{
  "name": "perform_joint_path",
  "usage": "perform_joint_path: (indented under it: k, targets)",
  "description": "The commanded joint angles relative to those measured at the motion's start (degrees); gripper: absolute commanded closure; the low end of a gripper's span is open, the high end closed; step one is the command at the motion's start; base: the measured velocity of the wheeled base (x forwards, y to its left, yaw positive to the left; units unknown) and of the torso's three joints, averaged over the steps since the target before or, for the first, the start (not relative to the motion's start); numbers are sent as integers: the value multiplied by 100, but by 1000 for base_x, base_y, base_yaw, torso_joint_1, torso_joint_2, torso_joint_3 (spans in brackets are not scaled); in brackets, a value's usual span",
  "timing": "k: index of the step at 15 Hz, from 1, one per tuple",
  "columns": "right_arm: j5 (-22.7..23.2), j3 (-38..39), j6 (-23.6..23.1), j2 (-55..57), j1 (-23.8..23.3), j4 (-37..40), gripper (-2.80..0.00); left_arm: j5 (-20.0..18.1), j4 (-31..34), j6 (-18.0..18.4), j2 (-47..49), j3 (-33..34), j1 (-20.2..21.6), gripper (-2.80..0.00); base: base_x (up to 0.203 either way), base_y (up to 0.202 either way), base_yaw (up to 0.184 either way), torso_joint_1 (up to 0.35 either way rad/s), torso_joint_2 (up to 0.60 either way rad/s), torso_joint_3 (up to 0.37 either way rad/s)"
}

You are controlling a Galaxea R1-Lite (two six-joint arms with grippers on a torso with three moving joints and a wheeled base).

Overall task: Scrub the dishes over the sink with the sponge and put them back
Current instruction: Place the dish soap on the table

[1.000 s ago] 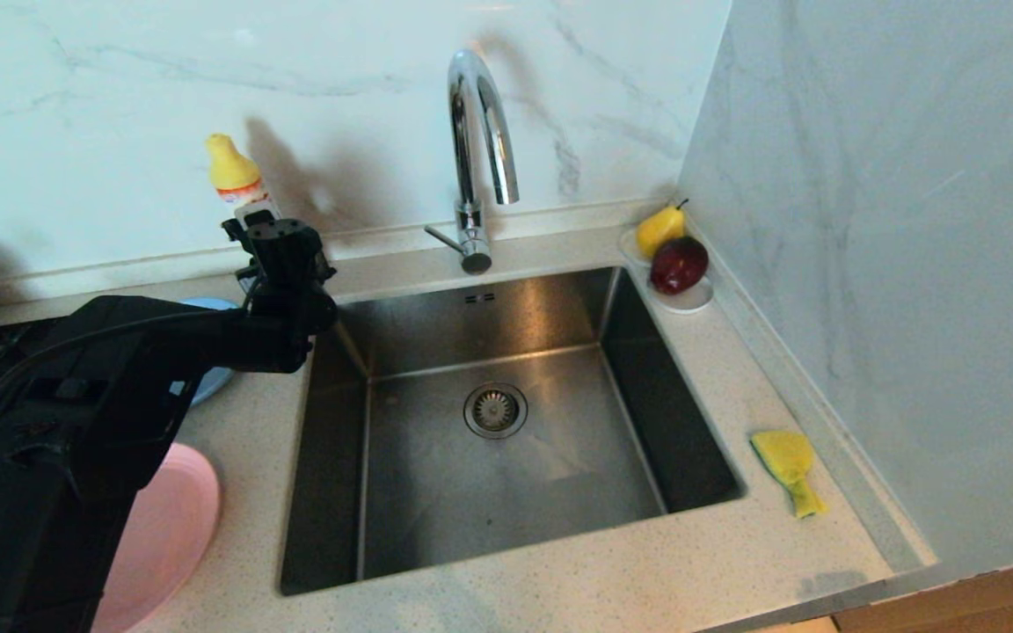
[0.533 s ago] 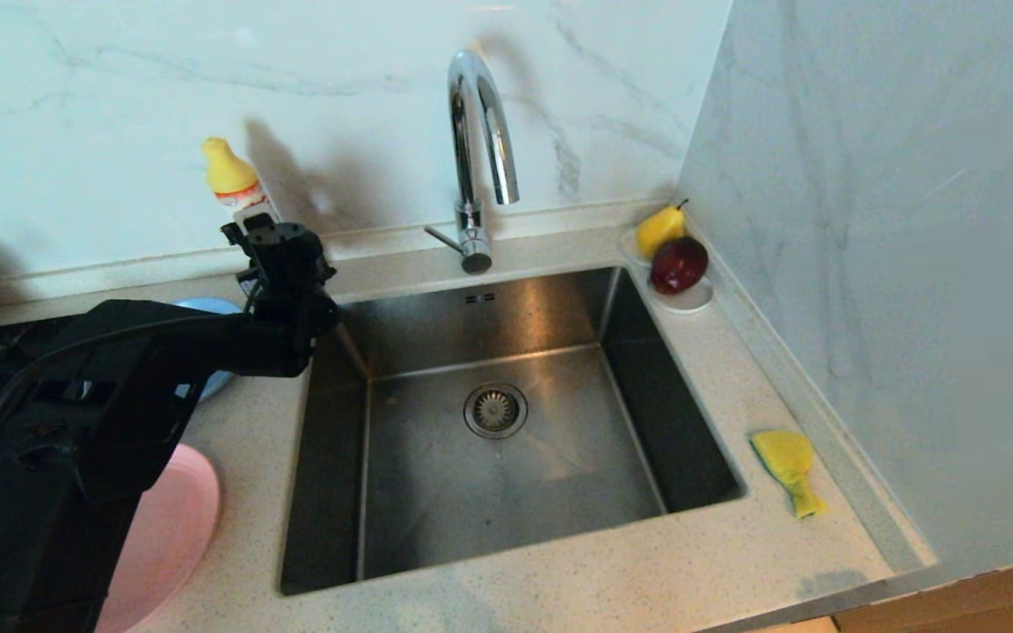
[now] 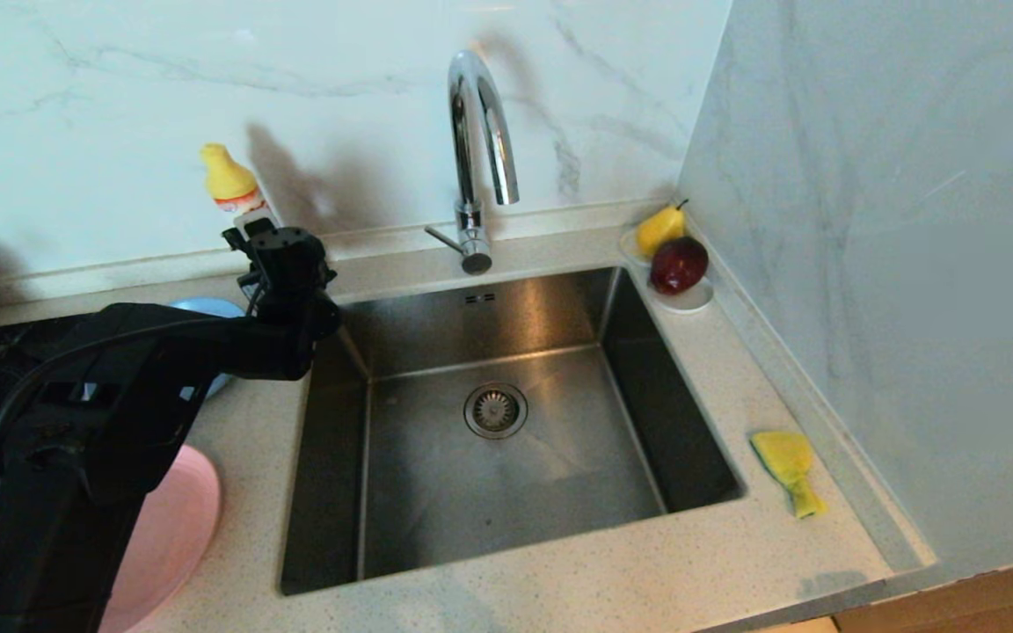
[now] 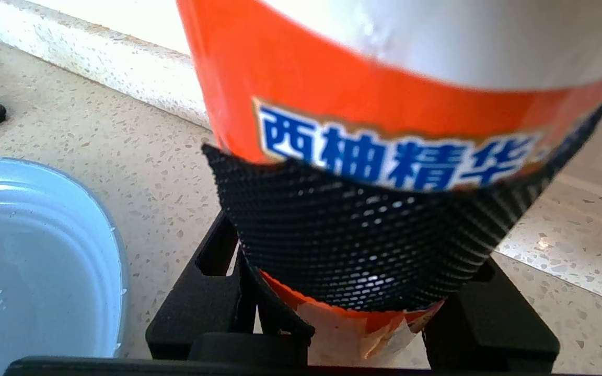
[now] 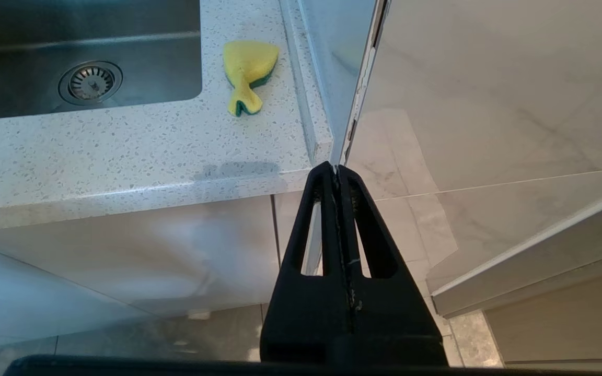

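Detergent bottle has tipped slightly leftward since earlier; left pincer clamps it. Keep it upright, probably just clear of the blue plate. Sponge lies on table right of sink; right pincer closed, parked.

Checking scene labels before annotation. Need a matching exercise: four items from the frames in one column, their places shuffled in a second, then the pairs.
Items:
1. sponge
2. detergent bottle
3. pear
4. pink plate

Places:
A. on the white saucer in the back corner, beside a dark red fruit
B. between the fingers of the left gripper
C. on the counter right of the sink
D. on the counter left of the sink, partly under the left arm

Pairs: 1-C, 2-B, 3-A, 4-D
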Motion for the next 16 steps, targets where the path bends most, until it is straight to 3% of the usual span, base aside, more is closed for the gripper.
perform_joint_path:
  k: [1,2,3,9,16]
  targets:
    - [2,0,0,2,2,-2,0,63,8,-2,30,4,0,0,0,0,0,0,0,0]
    - [2,0,0,2,2,-2,0,74,-1,7,29,4,0,0,0,0,0,0,0,0]
    - [2,-9,0,2,2,-2,0,72,8,7,3,4,0,-280,0,0,0,0,0,0]
    - [2,0,0,2,2,-2,0,75,53,-2,-466,13,-22,-280,0,0,0,0,0,0]
    - [2,0,0,2,2,-2,0,63,293,216,-1926,56,-121,-280,0,0,0,0,0,0]
